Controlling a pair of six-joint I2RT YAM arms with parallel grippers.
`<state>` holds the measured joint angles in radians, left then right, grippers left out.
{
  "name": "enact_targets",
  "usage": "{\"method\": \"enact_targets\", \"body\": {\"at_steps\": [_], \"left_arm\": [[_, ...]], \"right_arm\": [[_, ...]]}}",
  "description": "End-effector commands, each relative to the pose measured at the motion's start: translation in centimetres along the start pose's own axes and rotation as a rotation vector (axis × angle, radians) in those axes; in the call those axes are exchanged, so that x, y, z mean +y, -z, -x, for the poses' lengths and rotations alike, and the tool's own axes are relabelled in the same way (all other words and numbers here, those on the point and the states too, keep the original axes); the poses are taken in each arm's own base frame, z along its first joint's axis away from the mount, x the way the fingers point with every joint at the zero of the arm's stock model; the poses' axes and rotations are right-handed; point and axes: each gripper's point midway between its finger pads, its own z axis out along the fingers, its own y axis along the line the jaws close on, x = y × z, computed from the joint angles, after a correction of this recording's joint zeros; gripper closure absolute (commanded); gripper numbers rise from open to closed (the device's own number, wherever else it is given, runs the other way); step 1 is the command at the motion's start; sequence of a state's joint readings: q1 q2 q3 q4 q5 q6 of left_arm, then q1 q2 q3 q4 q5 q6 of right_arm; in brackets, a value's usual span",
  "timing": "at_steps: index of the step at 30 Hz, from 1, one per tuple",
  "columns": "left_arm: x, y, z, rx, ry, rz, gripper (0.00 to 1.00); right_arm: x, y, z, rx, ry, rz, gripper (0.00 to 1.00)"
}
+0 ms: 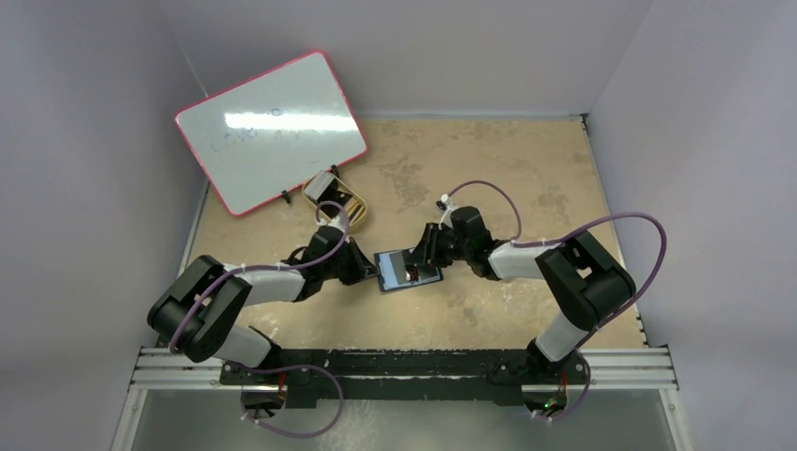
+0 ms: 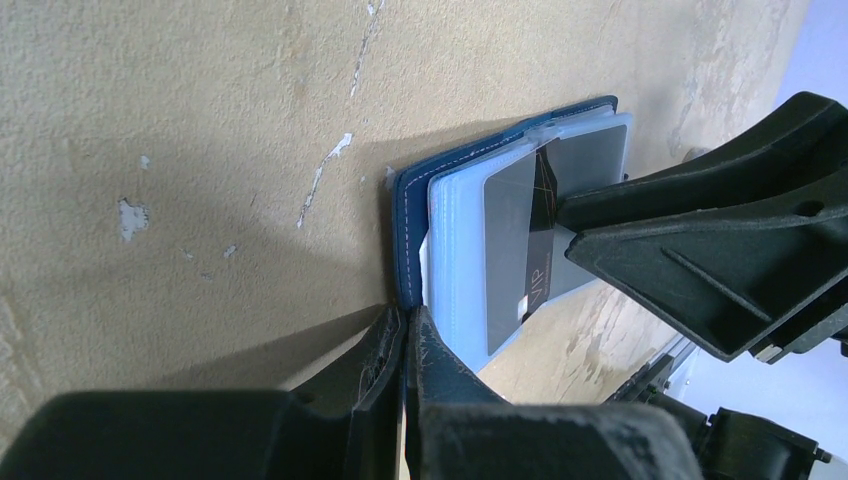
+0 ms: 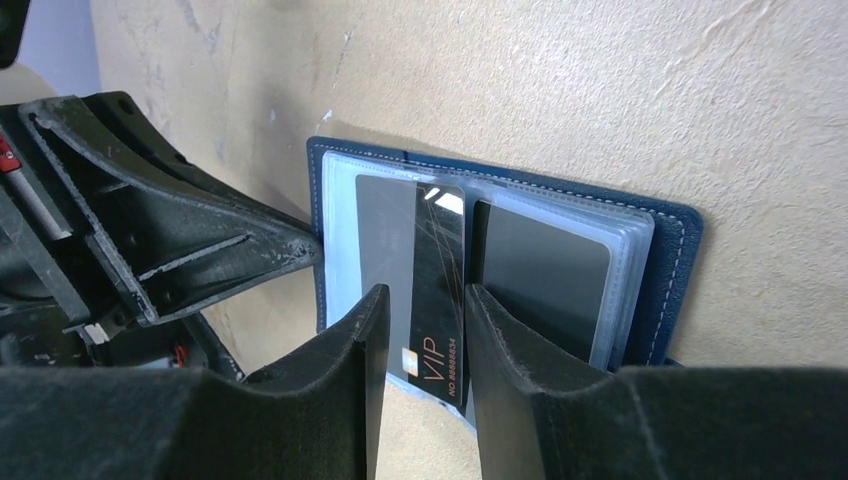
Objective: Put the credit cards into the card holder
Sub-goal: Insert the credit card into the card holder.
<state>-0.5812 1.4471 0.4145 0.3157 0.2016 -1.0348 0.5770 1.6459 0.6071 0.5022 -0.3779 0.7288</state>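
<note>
The navy card holder (image 1: 411, 270) lies open on the table between both arms. My left gripper (image 2: 408, 318) is shut on its navy edge (image 2: 405, 225). A grey credit card sits in the clear pocket on the right (image 3: 545, 275). A black VIP card (image 3: 440, 285) lies along the fold, its left part tucked under the left clear sleeve and its right part sticking out of it. My right gripper (image 3: 425, 305) stands open, one finger either side of this card, not pinching it.
A pink-rimmed whiteboard (image 1: 271, 132) leans at the back left, with a gold tin (image 1: 335, 200) in front of it, close behind my left arm. Grey walls close in the tan table (image 1: 526, 169) on three sides.
</note>
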Motion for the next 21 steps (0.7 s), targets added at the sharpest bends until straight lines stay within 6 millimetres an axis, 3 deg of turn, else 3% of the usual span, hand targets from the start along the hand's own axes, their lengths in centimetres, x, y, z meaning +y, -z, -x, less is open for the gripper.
{"method": "enact_targets", "body": {"at_steps": [1, 6, 11, 21], "left_arm": [[-1.1, -0.1, 0.7, -0.013, -0.037, -0.027, 1.0], [-1.1, -0.2, 0.6, -0.008, -0.038, -0.029, 1.0], [-1.4, -0.3, 0.8, -0.005, -0.047, -0.029, 1.0], [-1.5, -0.2, 0.9, 0.005, -0.078, -0.014, 1.0]], "right_arm": [[-0.6, 0.3, 0.7, -0.012, 0.043, -0.075, 0.64], [-0.1, -0.7, -0.4, 0.027, 0.051, -0.061, 0.64], [2.0, -1.6, -1.2, 0.051, 0.087, -0.003, 0.67], [3.6, -0.9, -1.0, 0.022, 0.121, 0.063, 0.69]]}}
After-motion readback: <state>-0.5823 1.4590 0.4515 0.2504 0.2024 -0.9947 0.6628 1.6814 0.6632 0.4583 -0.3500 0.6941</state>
